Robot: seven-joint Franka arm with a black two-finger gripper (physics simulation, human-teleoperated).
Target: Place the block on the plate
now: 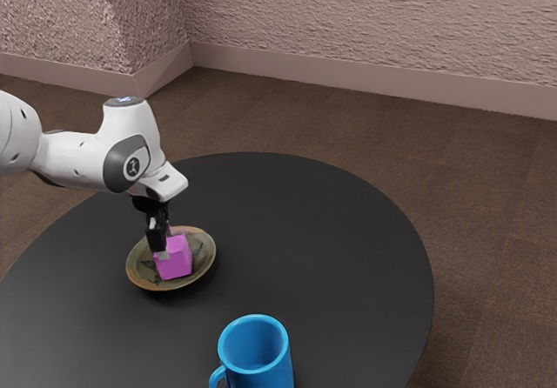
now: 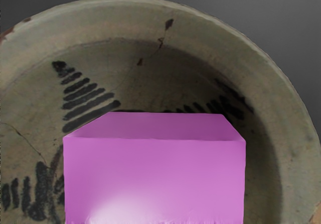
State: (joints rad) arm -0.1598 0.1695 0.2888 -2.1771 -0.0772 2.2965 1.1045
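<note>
The black gripper [image 1: 163,238] points down over the plate in the exterior view, its fingers on two sides of the upper part of the pink-purple block [image 1: 177,261]. It is shut on the block. Around the block's lower end shows the round, greenish-brown plate [image 1: 205,264]; whether the block's underside touches it, I cannot tell. Large at the wrist view's lower edge is the same block [image 2: 154,179], with the patterned inside of the plate [image 2: 286,108] behind and beside it.
A blue mug [image 1: 255,353] stands near the exterior view's lower edge, apart from the plate. Both plate and mug are on a round black table [image 1: 322,231]. Beyond the table are a brown floor and textured walls.
</note>
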